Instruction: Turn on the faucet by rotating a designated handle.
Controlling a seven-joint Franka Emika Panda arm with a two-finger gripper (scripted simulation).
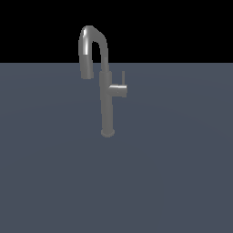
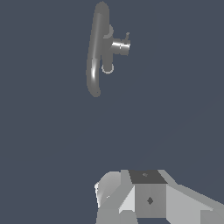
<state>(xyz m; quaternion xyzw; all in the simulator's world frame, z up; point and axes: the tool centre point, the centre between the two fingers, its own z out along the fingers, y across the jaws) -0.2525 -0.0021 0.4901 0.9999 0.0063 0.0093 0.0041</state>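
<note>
The tabletop (image 1: 54, 173) is the largest thing here: a flat, matte slate-blue surface with no texture, meeting a black background in the exterior view.

On it stands the faucet (image 1: 107, 107), a slim grey metallic column rising from a small round base, topped by a high arched gooseneck spout that curves over toward the exterior view's left and ends pointing down. Its metal shows soft, bright highlights along the arch. In my wrist view I see the faucet (image 2: 95, 52) from above, the spout as a long rounded bar.

The handle (image 1: 119, 90) is a short grey cylindrical stub projecting horizontally from the column toward the exterior view's right, with a thin rod lever standing upright at its tip. My wrist view shows the handle (image 2: 120, 46) jutting sideways from the column.

My end effector (image 2: 131, 205) appears only as pale grey, blocky faceted housing at the frame edge; I cannot tell how far it is parted. It holds and touches nothing visible, and the faucet and handle lie well apart from it.
</note>
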